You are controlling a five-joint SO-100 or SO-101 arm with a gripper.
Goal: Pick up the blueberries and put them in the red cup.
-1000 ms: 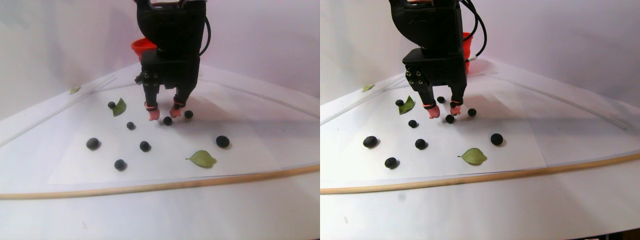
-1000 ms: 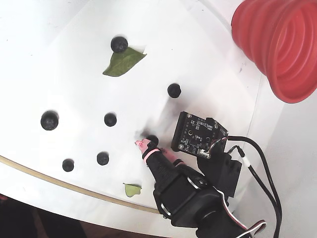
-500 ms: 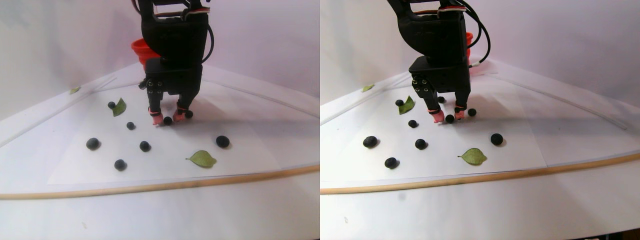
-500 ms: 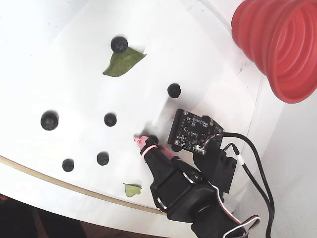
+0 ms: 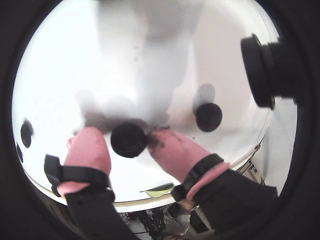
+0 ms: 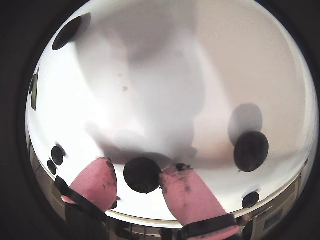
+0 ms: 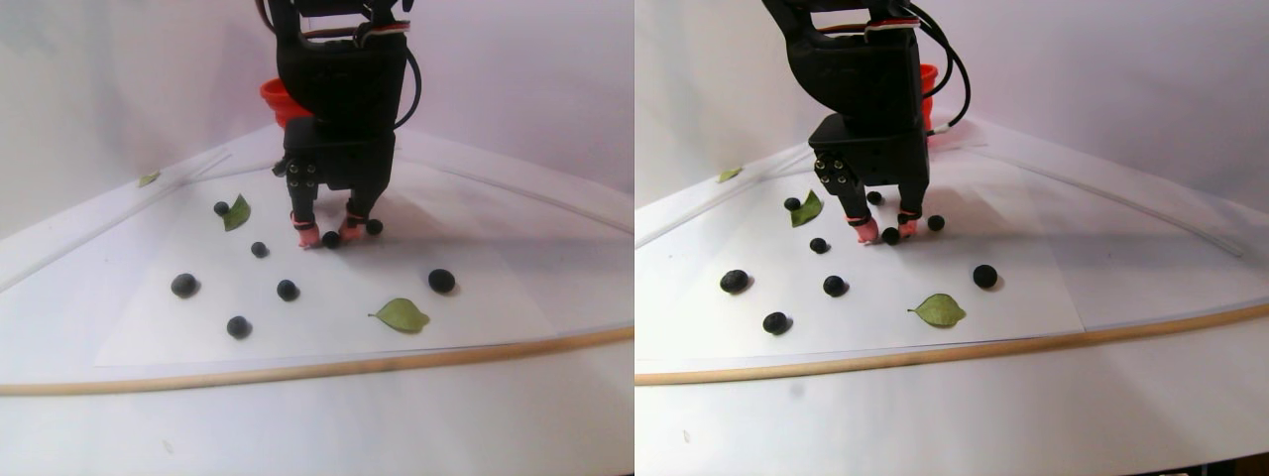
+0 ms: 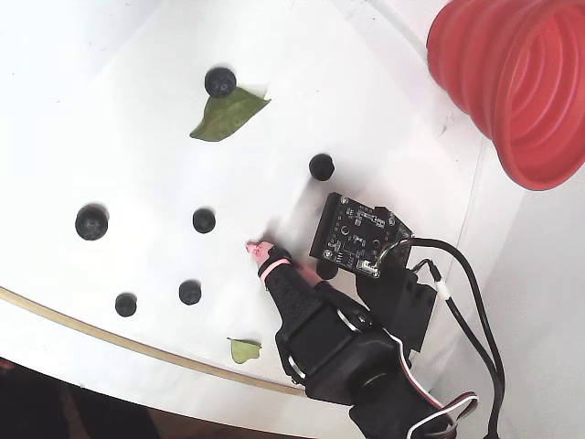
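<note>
— Looking through a wrist view, we see our gripper (image 5: pixel 129 142) low on the white table (image 7: pixel 327 416), pink fingertips (image 5: pixel 89 149) apart around one blueberry (image 5: pixel 128 140).

— Agreed; other blueberries (image 8: pixel 91 222) lie scattered, red cup (image 8: pixel 516 82) well apart.
</note>
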